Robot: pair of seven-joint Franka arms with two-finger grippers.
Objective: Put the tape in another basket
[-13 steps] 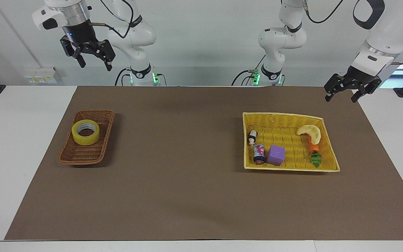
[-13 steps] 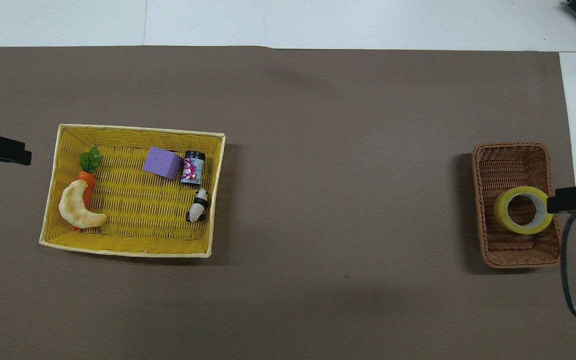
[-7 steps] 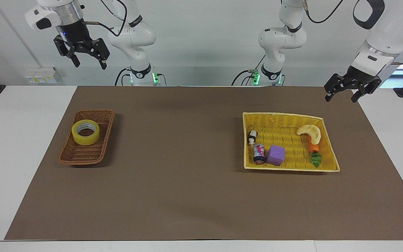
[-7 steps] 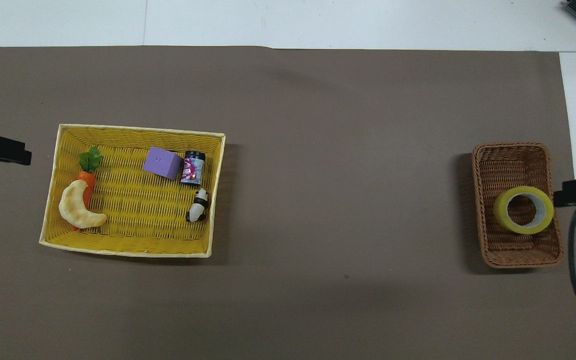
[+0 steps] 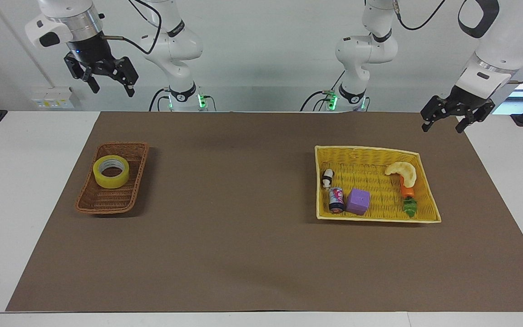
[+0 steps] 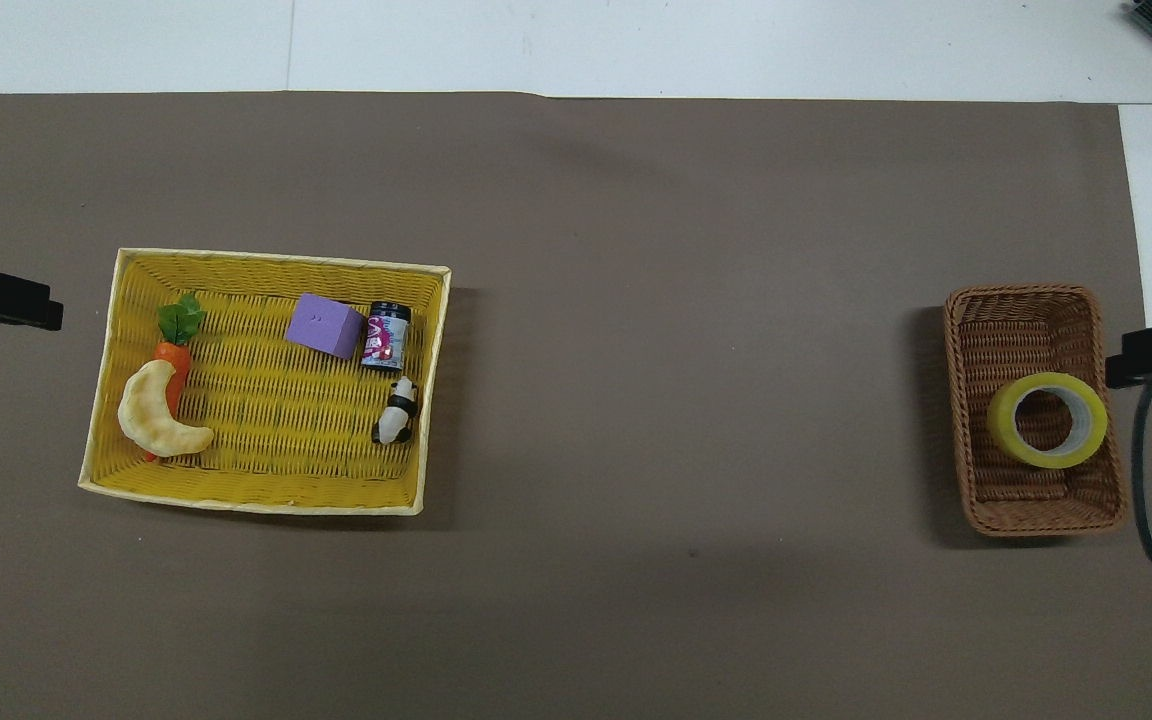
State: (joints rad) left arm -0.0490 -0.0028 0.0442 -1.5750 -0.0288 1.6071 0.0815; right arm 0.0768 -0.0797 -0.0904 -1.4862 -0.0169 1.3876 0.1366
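The yellow tape roll point(image 5: 111, 171) lies flat in the narrow brown wicker basket point(image 5: 107, 202) at the right arm's end of the table. It also shows in the overhead view point(image 6: 1046, 420), in the half of the basket point(image 6: 1021, 320) nearer the robots. My right gripper point(image 5: 112, 90) is open and empty. It hangs high up, above the right arm's end of the table and well clear of the basket; its tip point(image 6: 1151, 352) shows beside the basket. My left gripper point(image 5: 442, 128) is open and empty and waits high beside the yellow basket; its tip point(image 6: 6, 298) shows in the overhead view.
A wide yellow tray basket point(image 5: 370, 152) sits toward the left arm's end. It holds a purple cube point(image 5: 358, 201), a small can point(image 5: 336, 200), a panda figure point(image 5: 328, 177), a carrot point(image 5: 407, 195) and a crescent-shaped bread point(image 5: 402, 172). A brown mat point(image 5: 243, 227) covers the table.
My right gripper has drifted a little beside the brown basket. The tape stays in the basket. The left arm has not moved.
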